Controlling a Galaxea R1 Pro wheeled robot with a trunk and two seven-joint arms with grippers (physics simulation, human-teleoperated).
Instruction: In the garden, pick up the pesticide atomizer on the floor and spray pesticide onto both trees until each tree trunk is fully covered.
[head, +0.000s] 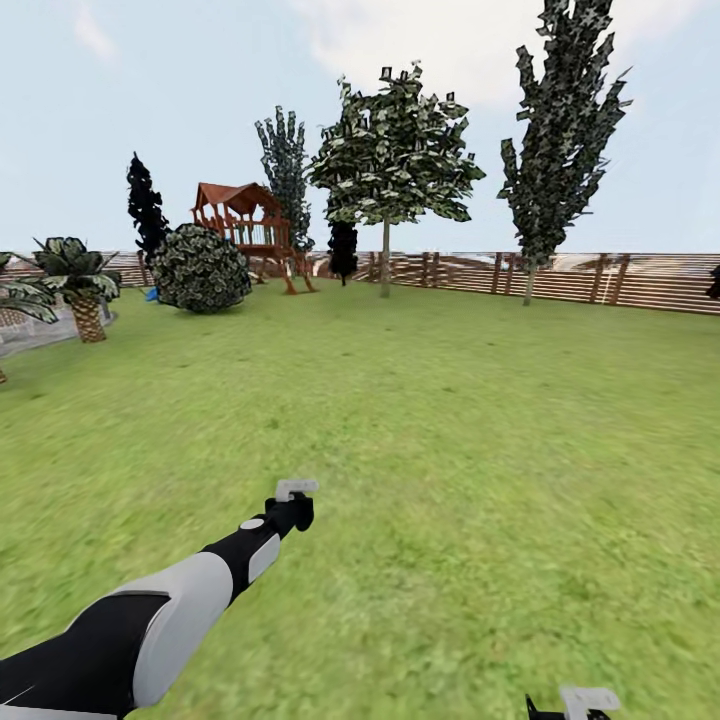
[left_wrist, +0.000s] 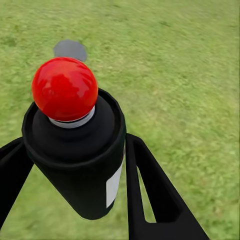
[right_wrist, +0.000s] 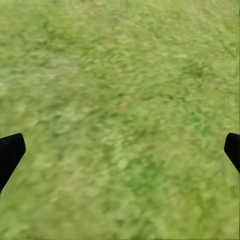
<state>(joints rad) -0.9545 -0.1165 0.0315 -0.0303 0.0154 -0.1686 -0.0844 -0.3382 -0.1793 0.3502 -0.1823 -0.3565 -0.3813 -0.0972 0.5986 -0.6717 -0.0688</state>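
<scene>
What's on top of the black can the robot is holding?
A shiny red ball-shaped cap sits on top of the black can, on a pale collar. The left gripper grips the can's sides. The can's bottom is in sight.

One pesticide atomizer (left_wrist: 75, 145), one play tower (head: 245, 222), two palms (head: 75, 280), one round bush (head: 200, 268).

Black pesticide atomizer (left_wrist: 80, 160) with glossy red cap, black fingers (left_wrist: 150, 195), mottled green lawn (head: 450, 400), brown slatted fence (head: 600, 280).

The left arm (head: 170, 610) is clad in white and black shells, its wrist tipped grey-white. Black fingers (left_wrist: 155, 195) are seen on both grippers.
</scene>
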